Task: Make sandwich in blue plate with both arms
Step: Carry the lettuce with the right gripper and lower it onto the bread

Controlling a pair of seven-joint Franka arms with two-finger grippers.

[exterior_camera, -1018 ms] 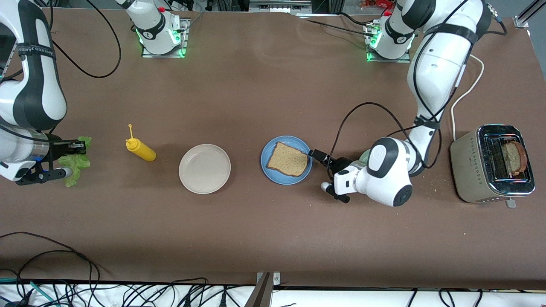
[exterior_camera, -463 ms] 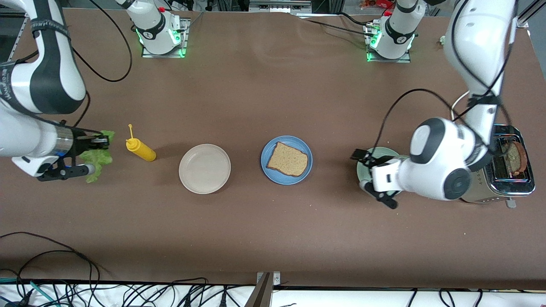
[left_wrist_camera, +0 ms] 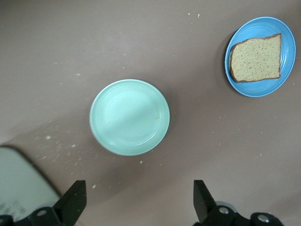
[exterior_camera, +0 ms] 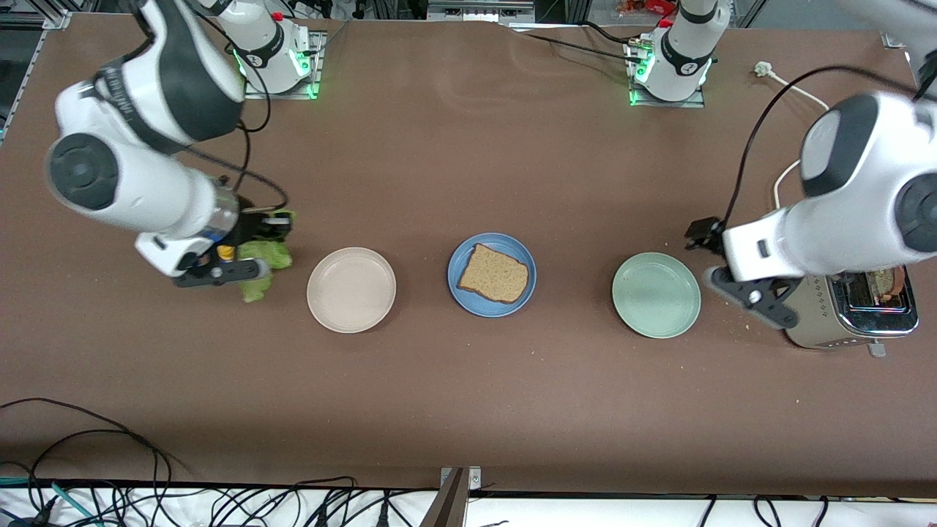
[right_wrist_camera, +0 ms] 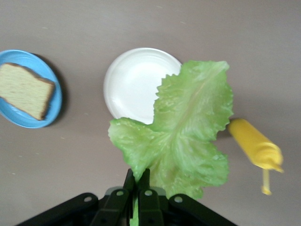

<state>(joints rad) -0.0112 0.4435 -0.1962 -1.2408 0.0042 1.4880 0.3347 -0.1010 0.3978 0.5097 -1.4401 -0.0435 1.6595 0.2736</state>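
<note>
Right gripper (exterior_camera: 267, 233), clenched on the stem end of the lettuce leaf (right_wrist_camera: 186, 134), carried in the air over the yellow squeeze bottle (right_wrist_camera: 256, 147) toward the middle of the table. In the right wrist view the leaf hangs spread and ruffled from the closed jaws.

In the front view, the beige plate (exterior_camera: 351, 290) lies at about 4 o'clock from this gripper, and the blue plate (exterior_camera: 491, 274) at about 3 o'clock of the beige plate, well apart from the leaf. One slice of toast (exterior_camera: 494, 273) lies flat in the blue plate; no lettuce or second slice is on it yet.

Left gripper (exterior_camera: 721, 258), released and empty, jaws spread wide, hangs over the table between the pale green plate (exterior_camera: 656, 295) and the toaster (exterior_camera: 853, 307), in which a second slice (exterior_camera: 889, 282) stands.

Step in hand, as judged: carrying the leaf to the toast. To do it well, pass over the beige plate without dipping, centre the hanging leaf over the slice, lower until it drapes, then let go; a high release would likely let it slide off the rim.
</note>
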